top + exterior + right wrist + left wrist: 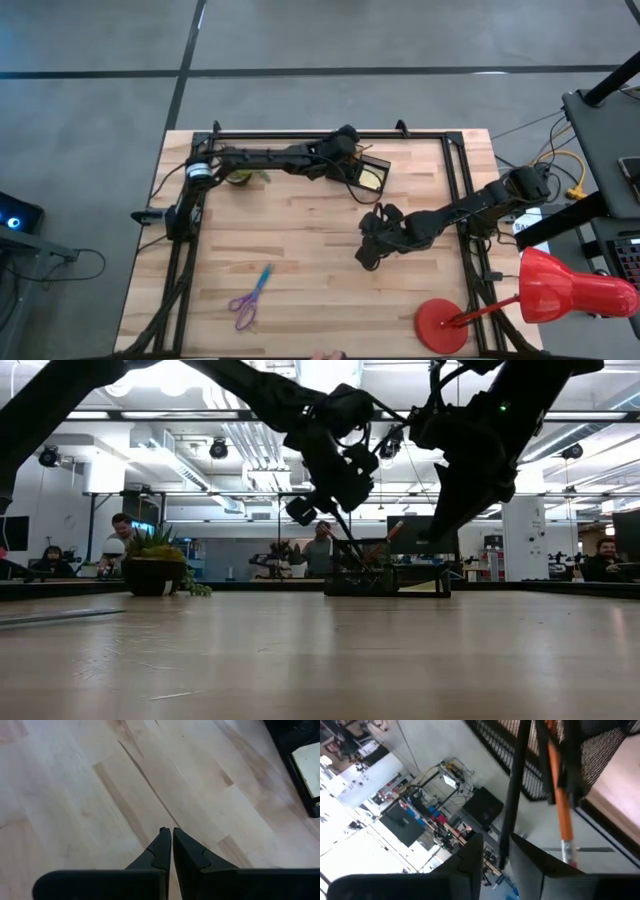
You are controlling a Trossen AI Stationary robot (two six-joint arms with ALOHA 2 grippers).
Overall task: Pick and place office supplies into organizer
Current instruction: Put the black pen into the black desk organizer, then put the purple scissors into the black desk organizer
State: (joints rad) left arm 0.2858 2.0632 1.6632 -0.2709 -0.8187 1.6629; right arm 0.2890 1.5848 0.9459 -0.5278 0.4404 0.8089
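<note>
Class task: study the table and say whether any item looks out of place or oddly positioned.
One thing stands out: the purple-handled scissors lie alone on the bare wood near the table's front edge, far from the black organizer at the back, where the left gripper is. Nothing looks spilled or damaged. The right gripper hangs shut mid-table.

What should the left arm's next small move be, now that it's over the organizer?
Probably lift the left gripper straight up, clear of the organizer: its fingers stand apart around a black pen, with an orange pencil beside it in the mesh. Purple-handled scissors remain on the table. The right gripper waits shut.
</note>
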